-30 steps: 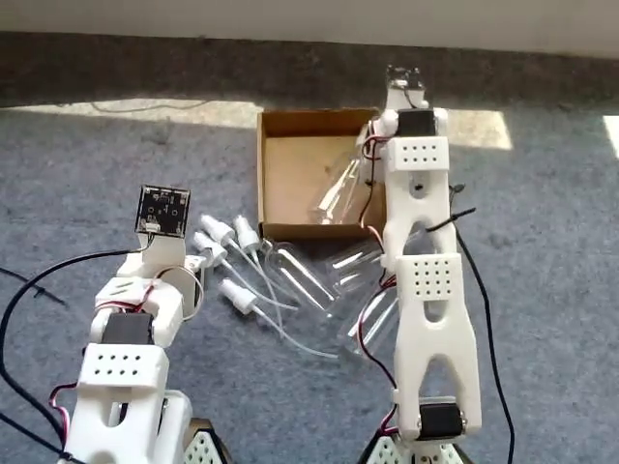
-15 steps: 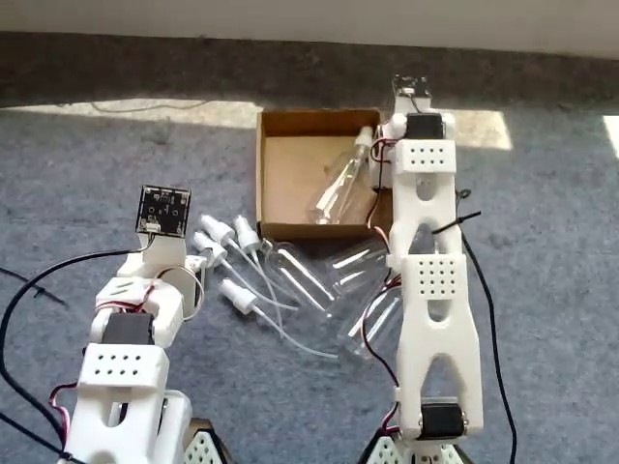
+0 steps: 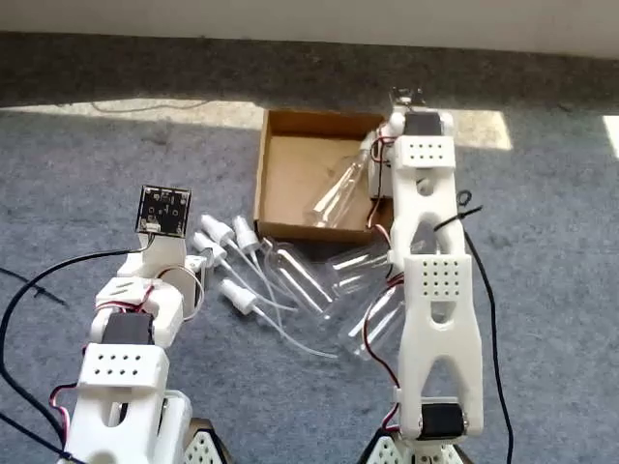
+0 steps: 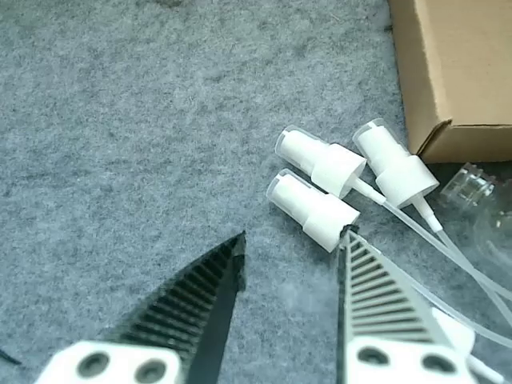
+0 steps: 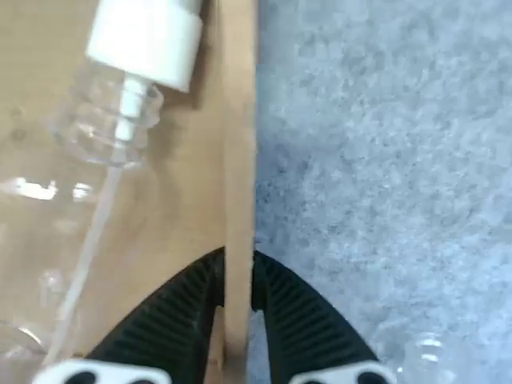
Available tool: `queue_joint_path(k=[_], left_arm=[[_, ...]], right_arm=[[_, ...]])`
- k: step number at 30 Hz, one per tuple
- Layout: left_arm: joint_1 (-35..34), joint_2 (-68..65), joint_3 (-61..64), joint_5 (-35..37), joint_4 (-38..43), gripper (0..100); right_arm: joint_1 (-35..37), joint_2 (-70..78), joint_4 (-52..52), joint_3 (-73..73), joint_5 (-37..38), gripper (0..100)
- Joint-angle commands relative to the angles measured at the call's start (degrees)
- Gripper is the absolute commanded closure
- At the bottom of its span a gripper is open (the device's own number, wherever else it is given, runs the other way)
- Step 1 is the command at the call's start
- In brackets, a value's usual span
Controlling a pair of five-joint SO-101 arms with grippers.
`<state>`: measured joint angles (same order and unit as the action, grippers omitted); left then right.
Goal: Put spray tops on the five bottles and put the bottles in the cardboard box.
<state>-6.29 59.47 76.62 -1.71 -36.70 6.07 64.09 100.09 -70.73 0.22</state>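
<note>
One capped bottle (image 3: 338, 193) flat inside the cardboard box (image 3: 259, 174), far centre. Narrow pinch of the right gripper (image 5: 238, 256) on the box's right wall. Part-open left gripper (image 4: 293, 234) over the carpet (image 3: 97, 164), just beside four loose spray tops (image 3: 215, 230), left of the uncapped bottles (image 3: 295, 275).

We see a rough, fuzzy grey carpet (image 3: 116, 155), matt all over. The brown cardboard box (image 3: 290, 164) looks dull and papery. The clear plastic bottle (image 3: 334, 198) glints glossy. The white plastic spray tops (image 4: 320, 164) look smooth with a faint sheen. The left gripper (image 4: 293, 234) and right gripper (image 5: 238, 256) show black, ribbed, matt plastic fingers.
</note>
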Motion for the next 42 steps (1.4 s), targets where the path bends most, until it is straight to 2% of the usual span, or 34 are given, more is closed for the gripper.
queue_joint_path(k=[1, 6, 13, 26, 30, 37, 42], left_arm=[[0.75, 0.66, -0.40, 0.09, 1.14, 82], [0.66, 0.66, -0.40, 0.09, 1.14, 82], [0.66, 0.66, -0.31, 0.09, 1.14, 82], [0.84, 0.66, -0.22, 0.09, 1.14, 82], [0.92, 0.66, -0.22, 0.09, 1.14, 82], [0.84, 0.66, -0.22, 0.09, 1.14, 82], [0.75, 0.66, -0.22, 0.09, 1.14, 82]], right_arm=[[-0.22, -10.33, 1.10, 9.45, 0.70, 99.5], [-0.31, -14.90, -0.92, 17.19, 1.05, 99.5], [-0.40, -15.16, -1.71, 17.80, 3.87, 99.5], [-0.66, -19.30, 1.01, 18.95, 1.67, 99.5], [-0.57, -20.70, 0.31, 19.82, 4.66, 99.4], [-0.66, -20.26, 0.04, 20.09, 10.02, 85.8], [-0.66, -20.26, -0.04, 20.09, 9.85, 85.2]])
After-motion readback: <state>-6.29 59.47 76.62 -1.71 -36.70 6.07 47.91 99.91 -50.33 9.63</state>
